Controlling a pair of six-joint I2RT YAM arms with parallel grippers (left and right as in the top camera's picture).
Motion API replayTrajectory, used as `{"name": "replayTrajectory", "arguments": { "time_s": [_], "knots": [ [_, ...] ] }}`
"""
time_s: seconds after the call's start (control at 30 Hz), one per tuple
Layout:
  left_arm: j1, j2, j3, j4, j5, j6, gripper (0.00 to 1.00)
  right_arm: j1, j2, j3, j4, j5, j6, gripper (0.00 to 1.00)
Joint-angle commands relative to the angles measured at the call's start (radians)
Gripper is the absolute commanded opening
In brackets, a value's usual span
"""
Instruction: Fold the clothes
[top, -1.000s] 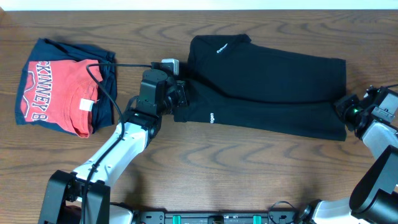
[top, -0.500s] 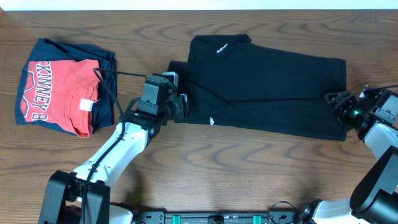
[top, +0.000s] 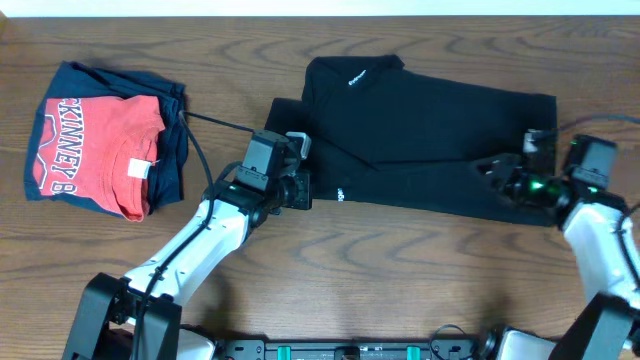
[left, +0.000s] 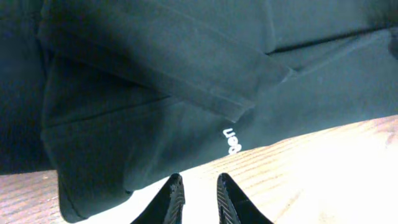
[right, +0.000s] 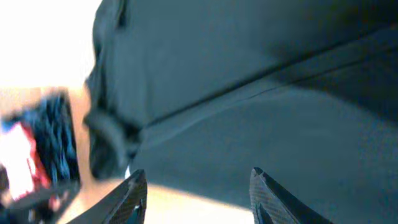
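Observation:
The clothes, a black shirt (top: 430, 130), lie folded lengthwise across the table's middle and right, with white neck lettering (top: 357, 78) and a small white mark (top: 340, 190) by the hem. My left gripper (top: 303, 190) sits at the shirt's lower left edge. In the left wrist view its jaws (left: 198, 177) stand narrowly apart over bare wood, just short of the shirt (left: 155, 93) and its mark (left: 232, 140). My right gripper (top: 490, 168) hovers over the shirt's right part. It is half open (right: 196, 171) with nothing between the fingers, above the dark fabric (right: 249, 93).
A red T-shirt (top: 95, 140) with white letters lies on a navy folded garment (top: 172, 150) at the far left, blurred in the right wrist view (right: 25, 155). A black cable (top: 215, 122) runs from the left arm toward that pile.
My left gripper let go of the shirt's left edge and slid right and toward the front along it, its jaws opening slightly. My right gripper moved left from the shirt's right end onto the fabric.

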Motion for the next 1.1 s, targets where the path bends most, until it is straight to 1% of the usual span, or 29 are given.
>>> {"name": "replayTrajectory", "arguments": {
  "time_s": [0.0,0.1,0.17,0.27,0.33,0.4,0.43,0.53,0.67,0.77,0.8,0.9,1.07],
  "knots": [
    [-0.002,0.007,0.012,-0.005,0.003,0.014,0.20,0.073,-0.019,0.014,-0.017,0.066,-0.059,0.52],
    [-0.003,0.034,0.012,0.015,-0.005,0.020,0.20,0.102,-0.019,0.014,-0.016,0.092,-0.047,0.53],
    [-0.010,0.069,0.012,0.048,0.016,0.021,0.21,0.106,-0.019,0.014,-0.012,0.092,-0.046,0.53],
    [-0.029,0.137,0.012,0.103,0.045,0.020,0.25,0.106,-0.019,0.014,-0.011,0.114,-0.039,0.53],
    [-0.040,0.175,0.012,0.143,0.079,0.019,0.34,0.106,-0.019,0.014,-0.017,0.120,-0.039,0.53],
    [-0.050,0.202,0.012,0.175,0.093,0.015,0.50,0.106,-0.019,0.014,-0.027,0.122,-0.039,0.54],
    [-0.054,0.211,0.012,0.181,0.091,0.013,0.54,0.106,-0.019,0.014,-0.028,0.122,-0.039,0.54],
    [-0.056,0.242,0.012,0.202,0.086,0.013,0.61,0.106,-0.019,0.014,-0.028,0.122,-0.039,0.54],
    [-0.056,0.274,0.012,0.253,0.061,0.008,0.61,0.106,-0.019,0.014,-0.028,0.122,-0.039,0.55],
    [-0.056,0.283,0.012,0.290,0.062,-0.033,0.61,0.106,-0.019,0.014,-0.030,0.122,-0.039,0.55],
    [-0.056,0.283,0.012,0.300,0.064,-0.037,0.60,0.106,-0.019,0.014,-0.031,0.122,-0.039,0.55],
    [-0.055,0.282,0.013,0.321,0.066,-0.075,0.52,0.106,-0.019,0.014,-0.033,0.122,-0.039,0.55],
    [-0.056,0.285,0.013,0.341,0.045,-0.078,0.51,0.106,-0.019,0.014,-0.035,0.126,-0.039,0.55]
  ]
}}
